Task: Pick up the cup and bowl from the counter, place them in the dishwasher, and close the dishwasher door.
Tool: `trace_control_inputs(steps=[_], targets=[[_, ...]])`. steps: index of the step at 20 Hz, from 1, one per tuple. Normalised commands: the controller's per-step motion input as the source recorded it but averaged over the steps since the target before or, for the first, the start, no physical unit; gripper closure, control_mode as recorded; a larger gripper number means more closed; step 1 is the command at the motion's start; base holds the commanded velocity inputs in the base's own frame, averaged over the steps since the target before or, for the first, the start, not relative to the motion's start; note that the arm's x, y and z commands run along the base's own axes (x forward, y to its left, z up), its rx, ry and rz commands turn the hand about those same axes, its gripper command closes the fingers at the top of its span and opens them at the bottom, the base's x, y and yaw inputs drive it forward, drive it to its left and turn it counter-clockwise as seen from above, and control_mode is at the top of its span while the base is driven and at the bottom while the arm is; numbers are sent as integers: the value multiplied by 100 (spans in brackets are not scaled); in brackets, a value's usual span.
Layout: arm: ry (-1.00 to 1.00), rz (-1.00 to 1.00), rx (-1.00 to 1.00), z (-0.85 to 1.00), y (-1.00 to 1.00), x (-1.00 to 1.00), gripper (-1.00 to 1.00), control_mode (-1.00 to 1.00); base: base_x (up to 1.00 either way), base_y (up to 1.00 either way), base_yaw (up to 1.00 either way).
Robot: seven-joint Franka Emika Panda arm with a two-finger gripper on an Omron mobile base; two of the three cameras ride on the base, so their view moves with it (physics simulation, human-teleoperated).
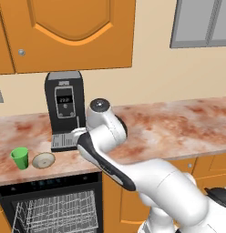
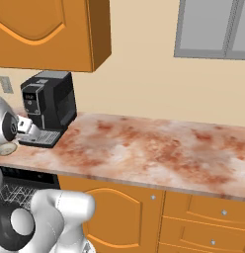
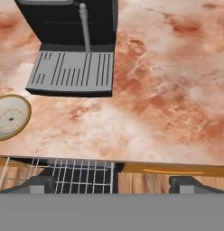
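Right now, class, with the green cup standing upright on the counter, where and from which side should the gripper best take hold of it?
Grip the cup across its side wall, near the wider upper half, probably coming down from above: it stands upright, mouth up, tapering toward its base. The bowl sits close on its right, so the open gripper should set its fingers front and back, not left and right.

The wall (image 2: 144,84) is plain and pale yellow, with a grey window (image 2: 213,29) high up on the right. Big orange cupboards (image 1: 64,32) hang on the wall (one door has a curvy shape on it), and more orange doors and drawers (image 2: 193,217) sit down below.
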Motion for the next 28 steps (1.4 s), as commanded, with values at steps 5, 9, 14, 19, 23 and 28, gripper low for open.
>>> trace_control_inputs(steps=[5,9,14,19,23,28], targets=[[0,0,0,-13,51,22,-100,-100,0,0,0],[0,0,0,-15,54,17,-100,-100,0,0,0],[0,-1,0,-13,53,11,-100,-100,0,0,0],[0,-3,2,-16,49,8,-100,-100,0,0,0],[0,-7,5,-17,46,10,-100,-100,0,0,0],[0,-7,2,-6,49,6,-100,-100,0,0,0]])
